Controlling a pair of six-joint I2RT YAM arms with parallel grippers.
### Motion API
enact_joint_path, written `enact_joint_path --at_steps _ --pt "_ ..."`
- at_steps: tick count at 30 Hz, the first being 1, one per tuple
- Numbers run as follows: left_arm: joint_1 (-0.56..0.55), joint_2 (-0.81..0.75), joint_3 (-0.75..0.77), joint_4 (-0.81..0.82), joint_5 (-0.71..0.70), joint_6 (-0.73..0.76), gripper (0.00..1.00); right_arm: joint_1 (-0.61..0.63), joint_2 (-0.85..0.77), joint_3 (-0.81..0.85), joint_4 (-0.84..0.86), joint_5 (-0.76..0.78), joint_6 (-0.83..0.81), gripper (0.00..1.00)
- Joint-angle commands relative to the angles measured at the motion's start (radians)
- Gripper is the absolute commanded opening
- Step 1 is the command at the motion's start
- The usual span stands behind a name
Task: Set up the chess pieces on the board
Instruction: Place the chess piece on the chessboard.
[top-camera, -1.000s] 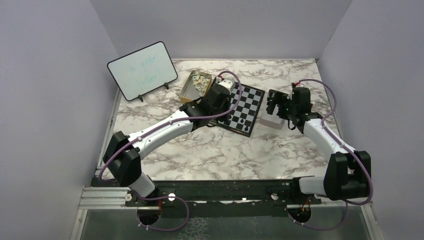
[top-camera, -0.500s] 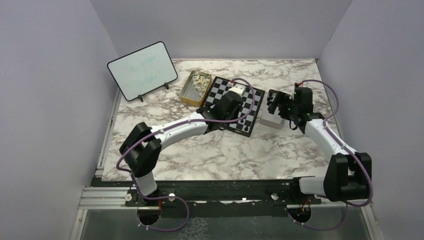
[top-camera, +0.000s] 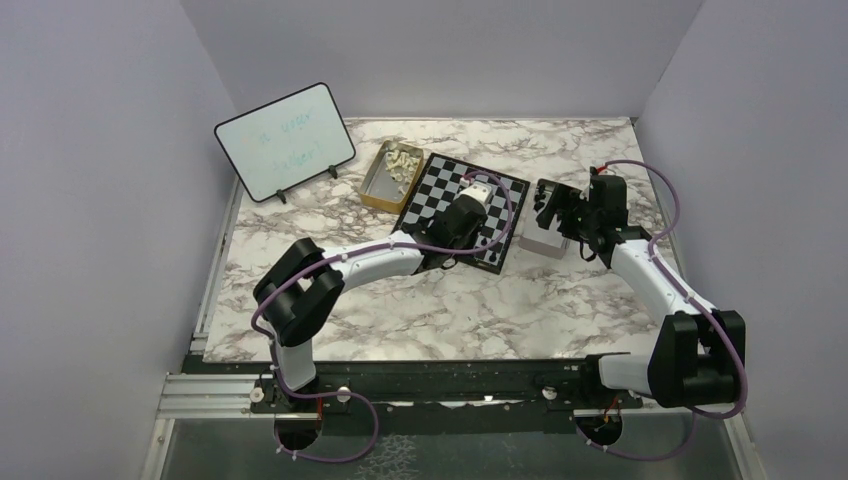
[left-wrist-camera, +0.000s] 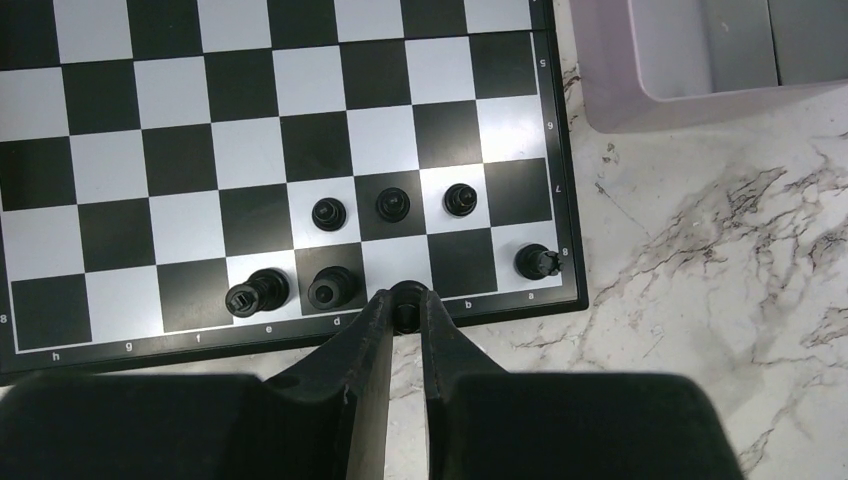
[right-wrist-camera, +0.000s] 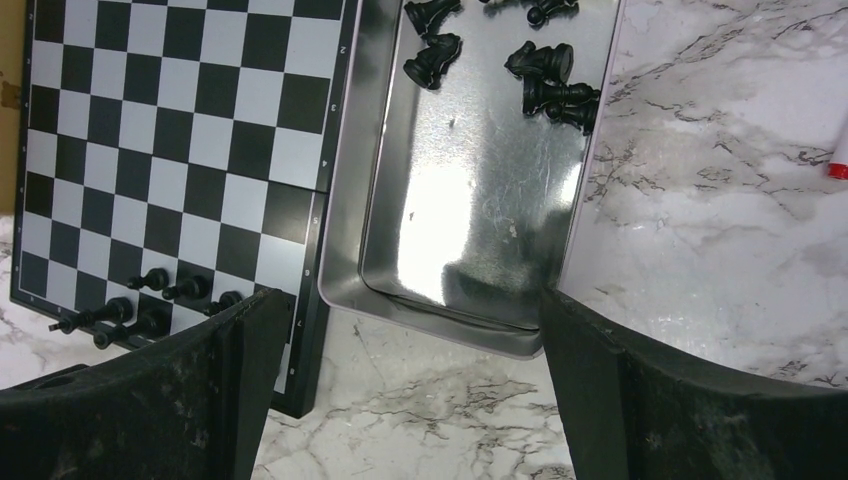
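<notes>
**A:** Well, where is the piece in hand?

**B:** The left gripper is clamped on a black chessman at the near edge of the chessboard, over the c-file square of the back rank. From above I cannot tell what kind of piece it is, or whether its base touches the board.

**A:** How would you set it down well?

**B:** I would nudge it toward the middle of its square, since it sits close to the border. Then I would lower it upright until the base is flat and part the fingers only slightly. The back-rank piece on the d square is just beside it, and a wide release could tip that one. After that, lift straight up.

**A:** And the containers?

**B:** The silver tin lies just beside the board's right edge. Its near half is bare, and a cluster of black chessmen lies toppled at the far end. The right gripper hovers above it with its fingers spread wide, holding nothing. The gold tin, just beside the board's left side, holds the cream-white chessmen. I can see none of those on the board.
</notes>
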Motion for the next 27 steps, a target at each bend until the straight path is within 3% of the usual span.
enact_joint_path --at_steps 1,27 --pt "-0.004 0.019 -0.020 0.059 -0.022 0.001 0.15 -0.005 -0.022 0.014 -0.020 0.012 0.002 1.00" --pt "-0.005 0.090 -0.007 0.106 -0.040 0.025 0.17 -0.005 -0.057 0.019 -0.020 0.032 -0.034 1.00"
